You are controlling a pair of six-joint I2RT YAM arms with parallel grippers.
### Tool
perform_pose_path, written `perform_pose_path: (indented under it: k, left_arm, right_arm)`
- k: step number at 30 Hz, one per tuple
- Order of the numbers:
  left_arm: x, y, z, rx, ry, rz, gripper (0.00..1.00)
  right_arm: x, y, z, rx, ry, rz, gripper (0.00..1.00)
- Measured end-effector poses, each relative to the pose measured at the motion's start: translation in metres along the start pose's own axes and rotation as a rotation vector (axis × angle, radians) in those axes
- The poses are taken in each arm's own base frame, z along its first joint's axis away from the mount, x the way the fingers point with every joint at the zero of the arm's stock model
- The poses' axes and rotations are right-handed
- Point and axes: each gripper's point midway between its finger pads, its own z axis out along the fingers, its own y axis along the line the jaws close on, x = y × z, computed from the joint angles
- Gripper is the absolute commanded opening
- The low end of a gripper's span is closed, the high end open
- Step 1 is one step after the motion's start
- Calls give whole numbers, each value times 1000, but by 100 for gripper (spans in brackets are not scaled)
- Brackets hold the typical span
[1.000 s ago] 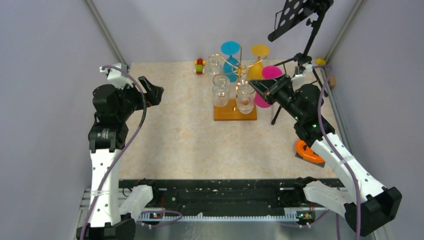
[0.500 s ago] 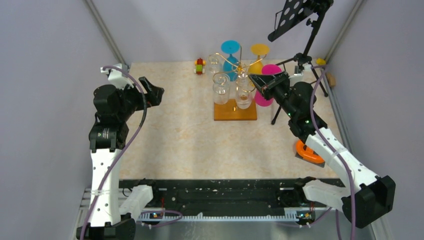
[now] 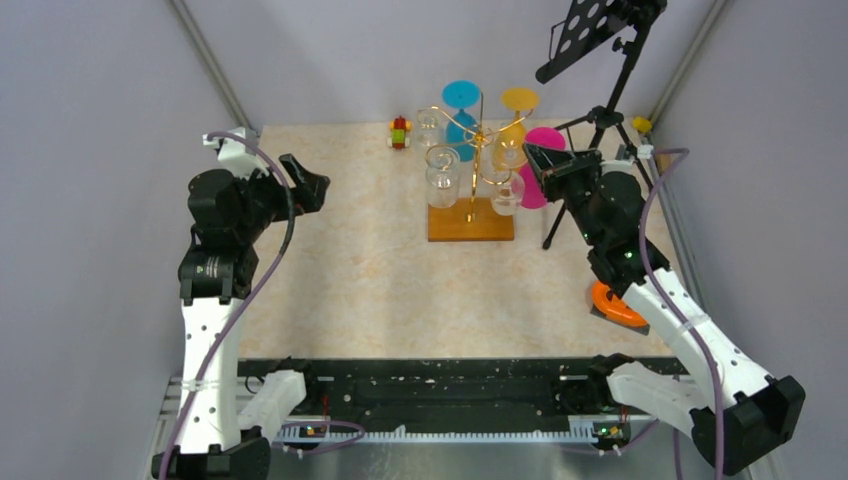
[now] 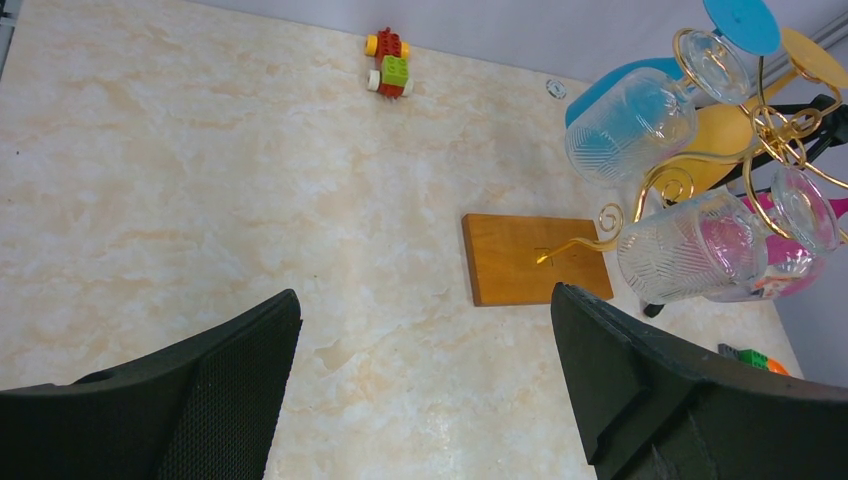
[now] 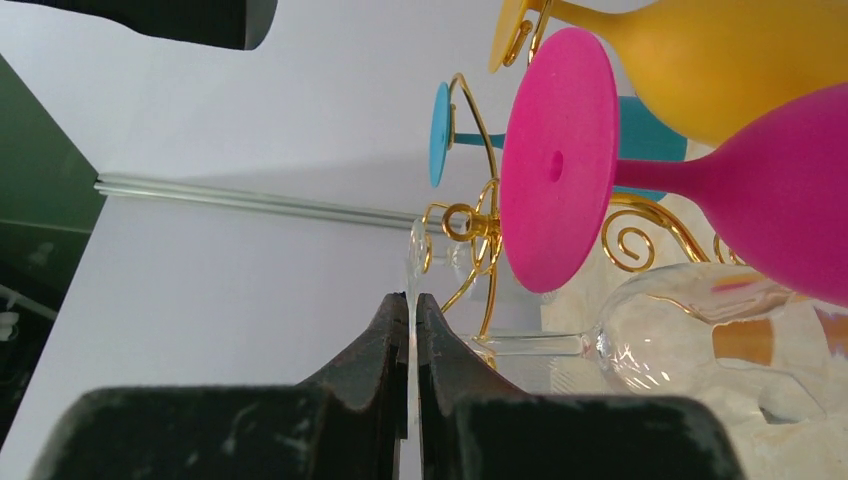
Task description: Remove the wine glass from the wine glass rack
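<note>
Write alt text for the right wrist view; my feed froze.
The right claw is shut on the thin foot of a clear wine glass, its bowl at frame right. Behind it are the gold rack and a pink glass.

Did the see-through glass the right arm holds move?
Yes. The clear wine glass slid right, toward the right edge of the rack's wooden base and nearer the pink glass.

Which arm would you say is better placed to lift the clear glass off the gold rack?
Right: the right hand is shut on the foot of the clear wine glass at the rack; the left hand hangs open, well away.
</note>
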Motion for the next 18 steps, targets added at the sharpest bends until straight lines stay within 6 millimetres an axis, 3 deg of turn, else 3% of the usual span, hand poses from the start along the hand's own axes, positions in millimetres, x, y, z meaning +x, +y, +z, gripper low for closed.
perform_pose_path:
  k: [11,18]
  left_arm:
    - [6,-12,4,65,36,-32,99]
    - [21,-55,16,334,157,-108,95]
  right_arm:
    - [-11,-1,-27,43,-31,19,0]
    - [-7,-14,-62,80,17,37,0]
